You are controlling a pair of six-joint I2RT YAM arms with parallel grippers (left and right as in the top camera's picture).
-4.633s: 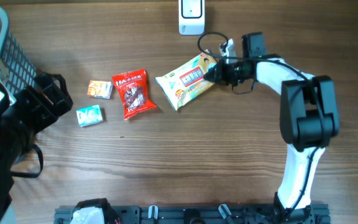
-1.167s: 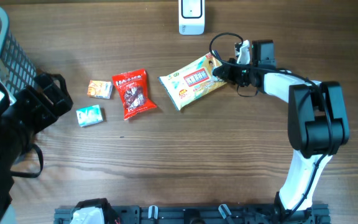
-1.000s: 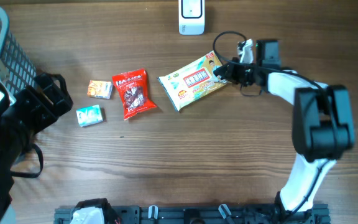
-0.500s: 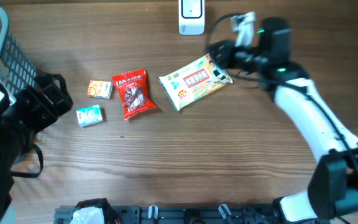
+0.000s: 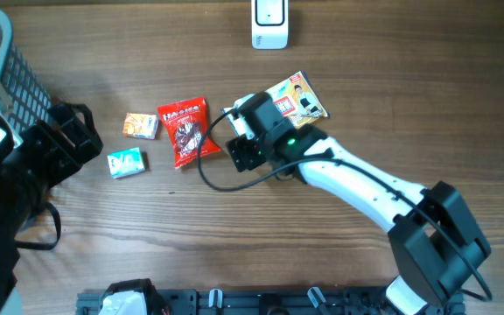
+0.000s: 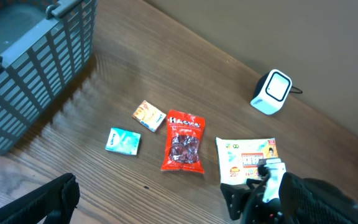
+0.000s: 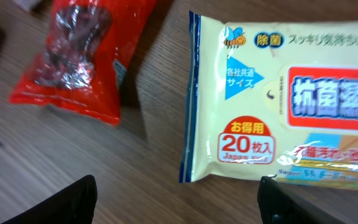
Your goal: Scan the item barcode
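Right gripper (image 7: 176, 193): I see its two fingers (image 7: 73, 199) spread wide at the lower corners of the wrist view, with nothing between them. It grips nothing. From overhead it (image 5: 240, 153) hangs over the left end of the wipes pack.

Wipes pack (image 7: 278, 106): yellow, flat on the table (image 5: 339, 254), printed face up. Its right half (image 5: 300, 96) shows past the right arm in the overhead view.

Red snack bag (image 5: 186, 131): just left of the pack, flat, apart from it.

Orange packet (image 5: 141, 125) and teal packet (image 5: 126, 163): left of the red bag, close together.

Scanner (image 5: 269, 22): white, at the far table edge, well apart from the pack.

Left gripper (image 5: 73, 136): at the left side, jaws wide, empty, near the grey basket (image 5: 7, 70).
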